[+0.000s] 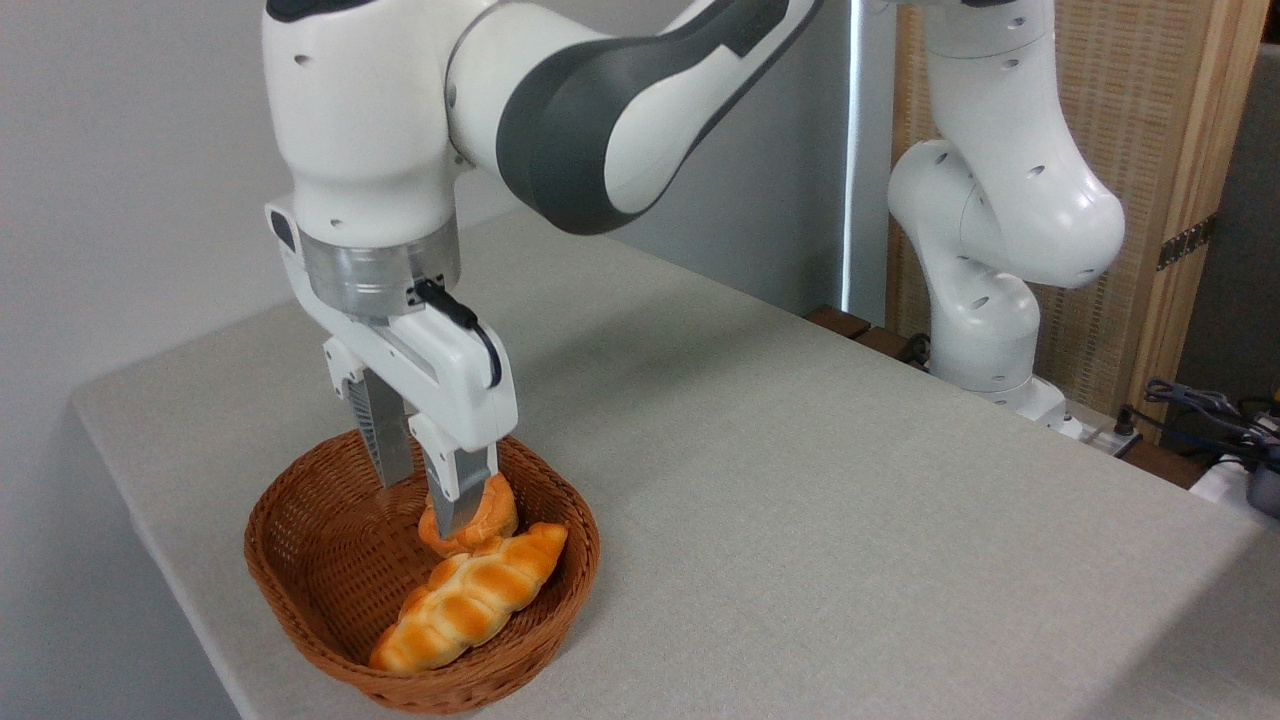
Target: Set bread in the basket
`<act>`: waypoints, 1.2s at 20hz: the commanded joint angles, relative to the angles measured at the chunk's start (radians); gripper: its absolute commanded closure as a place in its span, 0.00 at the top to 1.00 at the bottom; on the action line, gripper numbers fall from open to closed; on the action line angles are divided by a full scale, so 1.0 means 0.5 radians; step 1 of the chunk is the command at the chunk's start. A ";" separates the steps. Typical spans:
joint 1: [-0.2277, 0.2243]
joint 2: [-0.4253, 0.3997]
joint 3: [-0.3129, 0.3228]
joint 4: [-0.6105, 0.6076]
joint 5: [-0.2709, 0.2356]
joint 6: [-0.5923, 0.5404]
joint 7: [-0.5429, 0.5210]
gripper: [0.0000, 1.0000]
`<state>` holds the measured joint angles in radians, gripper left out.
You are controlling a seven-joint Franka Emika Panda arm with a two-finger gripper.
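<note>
Claw [428, 505] hangs above the basket [290, 570], fingers spread, gripping nothing. Bread [470, 598] already lies in the basket's near right side. Risk: the right finger looks to be above the bun [480, 518], so lowering could press it.

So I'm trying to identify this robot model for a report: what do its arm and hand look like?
The arm has glossy white rounded shells with dark grey joint sections and small round holes. A silver metal ring sits at the wrist. The hand is a boxy white block with two ribbed, tapering grey fingers, and a black cable loops along its side.
</note>
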<state>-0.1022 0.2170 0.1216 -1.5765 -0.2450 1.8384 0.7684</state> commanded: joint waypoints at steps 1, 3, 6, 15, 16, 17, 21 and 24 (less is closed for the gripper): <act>0.011 -0.102 -0.025 0.094 0.023 -0.225 0.013 1.00; 0.011 -0.243 -0.071 0.082 0.118 -0.317 0.013 1.00; 0.011 -0.391 -0.102 0.054 0.159 -0.470 0.000 1.00; 0.008 -0.590 -0.145 -0.228 0.343 -0.321 -0.134 1.00; 0.008 -0.590 -0.145 -0.246 0.367 -0.284 -0.177 1.00; 0.008 -0.590 -0.148 -0.255 0.376 -0.262 -0.202 1.00; 0.008 -0.587 -0.148 -0.256 0.380 -0.265 -0.205 1.00; 0.008 -0.584 -0.148 -0.253 0.383 -0.277 -0.218 1.00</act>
<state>-0.1020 -0.0544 0.0558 -1.6824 -0.0727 1.6878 0.6850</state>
